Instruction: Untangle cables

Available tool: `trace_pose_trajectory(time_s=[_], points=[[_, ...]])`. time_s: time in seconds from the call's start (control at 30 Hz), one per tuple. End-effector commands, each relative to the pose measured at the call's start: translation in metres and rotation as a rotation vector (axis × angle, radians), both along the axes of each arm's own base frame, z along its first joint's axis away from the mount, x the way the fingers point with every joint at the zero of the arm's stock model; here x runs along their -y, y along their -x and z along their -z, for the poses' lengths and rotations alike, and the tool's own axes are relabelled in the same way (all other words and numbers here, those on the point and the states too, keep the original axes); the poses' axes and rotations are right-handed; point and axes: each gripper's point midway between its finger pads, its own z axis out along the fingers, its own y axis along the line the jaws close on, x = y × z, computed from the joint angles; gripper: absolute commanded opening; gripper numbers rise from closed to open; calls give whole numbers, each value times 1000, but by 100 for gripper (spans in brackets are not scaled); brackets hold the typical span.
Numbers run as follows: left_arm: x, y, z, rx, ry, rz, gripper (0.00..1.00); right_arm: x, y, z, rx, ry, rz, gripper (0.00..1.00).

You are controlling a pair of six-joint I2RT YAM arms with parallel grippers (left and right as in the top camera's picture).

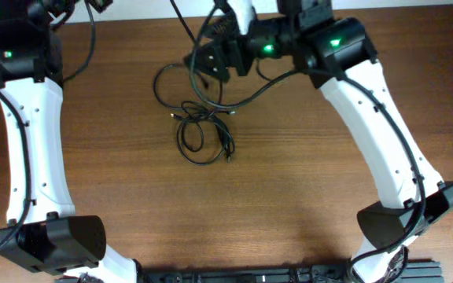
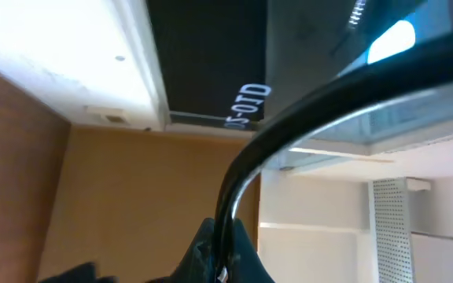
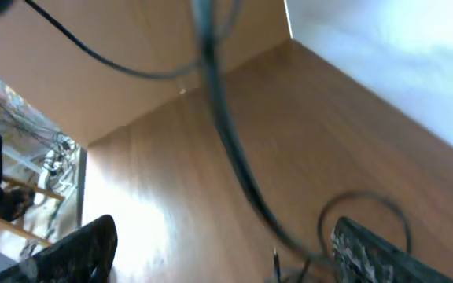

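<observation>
The cables [image 1: 199, 126] lie as a small tangle of thin black loops on the wooden table, left of centre at the back. One loop [image 1: 163, 82] reaches toward the far edge. My right gripper [image 1: 203, 64] is above the far side of the tangle, open and empty. In the right wrist view its two fingers stand wide apart [image 3: 222, 255], with a thin cable loop [image 3: 360, 195] and a small plug end low between them. My left gripper [image 2: 222, 251] points up and away from the table, its dark fingers together in one peak, holding a black cable.
A black cable [image 2: 305, 110] crosses the left wrist view. A blurred arm cable [image 3: 234, 157] hangs across the right wrist view. The white left arm [image 1: 30, 141] runs along the table's left side and the white right arm [image 1: 384, 126] along the right.
</observation>
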Motion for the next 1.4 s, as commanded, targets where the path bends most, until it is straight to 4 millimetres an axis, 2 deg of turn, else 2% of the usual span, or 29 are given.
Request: trace_pose_trajectory(time_s=[0.0,0.07,0.13,0.17,0.23,0.27,0.37,0.43,0.5,0.53,0.57,0.6,0.63,0.67,0.73,0.8,0.83,0.87,0.9,1.0,1.03,1.07,1.17,1.2,1.23,1.27,1.3,1.37], points=[[2,9,6,-35,-23,18,0,-19,10,-18,91,-21,-27,85],[6,10,6,-35,-23,28,0,-17,-2,-16,125,10,45,84],[7,12,6,-35,-25,43,0,-16,-3,-13,119,16,51,73],[7,12,6,-35,-24,42,0,-15,-2,-10,102,26,51,53],[7,11,6,-35,-24,40,0,-14,1,-4,76,41,50,32],[7,12,6,-35,-24,41,0,-13,2,-2,58,47,51,15],[7,12,6,-35,-24,41,0,-13,2,-2,-20,26,83,4],[6,11,6,-18,-37,35,0,-14,3,-2,-91,7,107,4],[2,5,8,35,-88,-15,5,-17,11,-5,-202,-36,99,4],[-5,-3,20,40,-144,-74,23,-19,18,-10,-322,-80,92,4],[-11,-10,30,42,-201,-127,51,-18,17,-11,-412,-104,127,4],[-18,-15,42,66,-288,-177,65,-16,16,-15,-473,-129,140,4],[-23,-18,52,100,-377,-200,80,-13,18,-23,-511,-164,112,4],[-25,-17,66,115,-467,-199,93,-6,24,-46,-535,-239,14,4],[-29,-12,95,52,-562,-184,94,17,13,-82,-580,-356,-35,4],[-29,-6,110,1,-593,-165,97,36,4,-105,-619,-426,-33,4],[-29,-2,119,-34,-604,-147,96,43,-2,-116,-636,-463,-19,4],[-28,2,126,-61,-611,-133,91,47,-3,-128,-635,-495,-23,4],[-28,4,128,-52,-630,-124,90,48,-1,-142,-615,-528,-41,4],[-27,11,139,-79,-658,-94,93,66,19,-227,-470,-803,-126,4],[-27,13,141,-93,-657,-89,92,69,19,-232,-451,-831,-123,4],[-26,13,141,-94,-654,-85,91,67,17,-227,-471,-812,-117,4],[-26,13,141,-107,-640,-87,94,56,-10,-181,-554,-687,-6,4],[-26,14,141,-134,-615,-93,95,54,-30,-150,-608,-632,103,4],[-23,15,140,-149,-586,-82,95,53,-40,-132,-601,-596,168,4],[-16,19,136,-174,-523,-49,95,47,-44,-112,-559,-531,191,4],[-9,24,131,-216,-448,-16,95,42,-44,-101,-555,-502,197,4],[6,37,120,-275,-311,77,92,28,-51,-69,-636,-444,270,4]])
